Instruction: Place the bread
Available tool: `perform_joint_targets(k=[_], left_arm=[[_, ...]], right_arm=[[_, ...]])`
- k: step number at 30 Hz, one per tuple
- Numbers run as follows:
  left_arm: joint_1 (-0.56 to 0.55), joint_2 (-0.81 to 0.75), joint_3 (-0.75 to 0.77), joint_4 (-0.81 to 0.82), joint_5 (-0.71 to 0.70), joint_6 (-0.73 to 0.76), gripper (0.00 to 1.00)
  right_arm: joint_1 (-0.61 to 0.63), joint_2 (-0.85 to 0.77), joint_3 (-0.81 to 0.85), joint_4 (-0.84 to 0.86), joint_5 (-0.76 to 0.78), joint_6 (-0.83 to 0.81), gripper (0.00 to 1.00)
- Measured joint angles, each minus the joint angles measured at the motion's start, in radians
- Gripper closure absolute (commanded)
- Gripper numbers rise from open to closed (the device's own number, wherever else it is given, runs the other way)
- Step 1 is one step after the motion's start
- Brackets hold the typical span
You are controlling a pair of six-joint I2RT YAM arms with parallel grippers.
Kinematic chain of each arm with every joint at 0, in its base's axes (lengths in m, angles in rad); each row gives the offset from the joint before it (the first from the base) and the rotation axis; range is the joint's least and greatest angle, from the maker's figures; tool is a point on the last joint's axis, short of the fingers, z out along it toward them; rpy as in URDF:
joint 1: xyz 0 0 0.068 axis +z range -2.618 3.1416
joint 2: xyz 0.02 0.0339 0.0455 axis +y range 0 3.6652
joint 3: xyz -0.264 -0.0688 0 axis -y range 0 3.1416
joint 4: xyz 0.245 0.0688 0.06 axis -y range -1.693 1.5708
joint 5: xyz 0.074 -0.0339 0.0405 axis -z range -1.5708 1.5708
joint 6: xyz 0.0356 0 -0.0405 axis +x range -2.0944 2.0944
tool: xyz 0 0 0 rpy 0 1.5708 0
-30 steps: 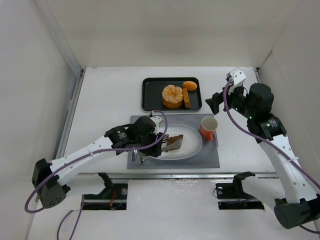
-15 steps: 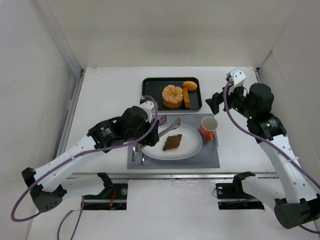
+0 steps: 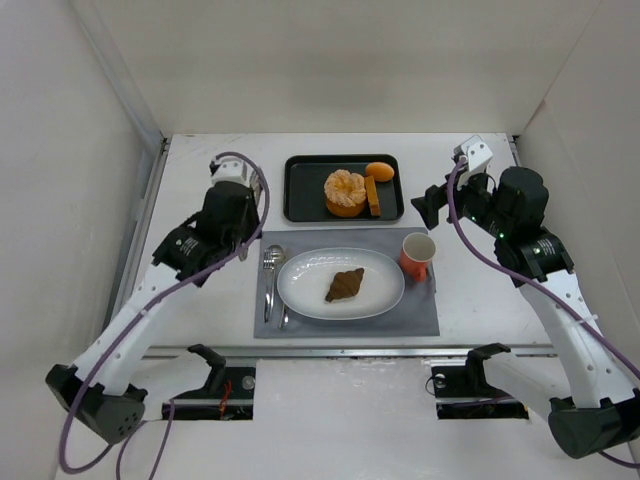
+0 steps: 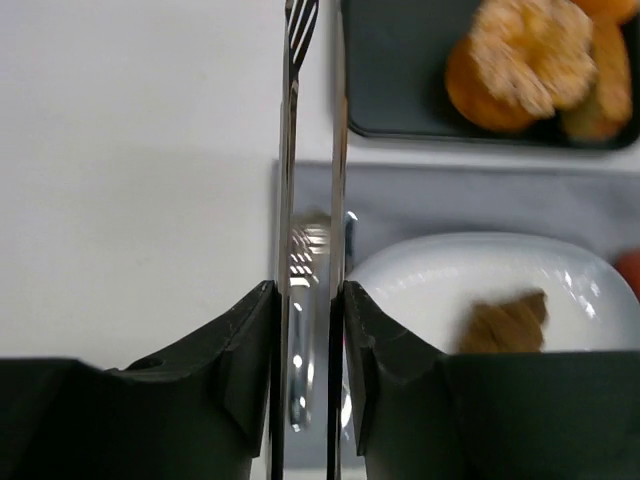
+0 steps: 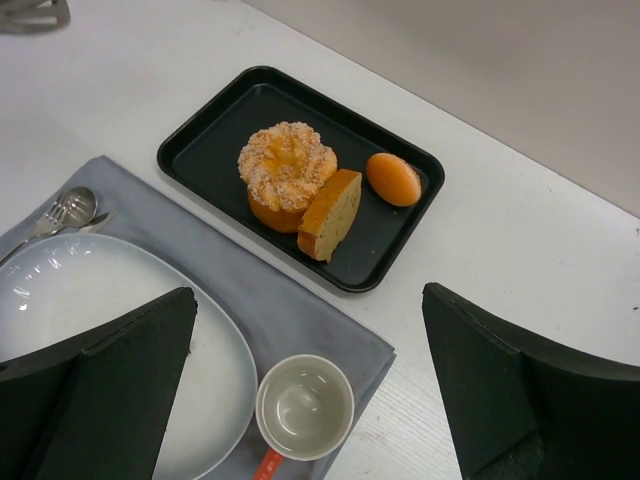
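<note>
The bread (image 3: 345, 285) lies in the middle of the white plate (image 3: 310, 272), touching neither arm, and the plate sits on a grey mat (image 3: 420, 310) on the desk (image 3: 470, 300). From the plate, a spoon and fork (image 3: 270, 270) lie at 9 o'clock, an orange cup (image 3: 418, 250) stands at 3 o'clock, and a black tray (image 3: 300, 190) holding other breads lies at 12 o'clock. The left fingers (image 4: 262, 310) hang at about 10 o'clock from the plate, clenched on metal tongs (image 4: 287, 180) whose blades are nearly together. The right fingers (image 5: 500, 370) are spread wide, grasping nothing, high over the cup's side of the desk.
</note>
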Motion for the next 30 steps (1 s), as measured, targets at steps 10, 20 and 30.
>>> perform_joint_targets(k=[10, 20, 30], left_arm=[[0.463, 0.313, -0.125, 0.315, 0.113, 0.111, 0.76], [0.512, 0.557, -0.135, 0.422, 0.147, 0.164, 0.68], [0.563, 0.725, -0.13, 0.427, 0.171, 0.187, 0.37]], right_arm=[[0.0, -0.018, -0.001, 0.001, -0.001, 0.0, 0.0], [0.0, -0.019, -0.001, 0.0, -0.002, 0.0, 0.0], [0.0, -0.019, -0.001, 0.0, -0.008, 0.0, 0.0]])
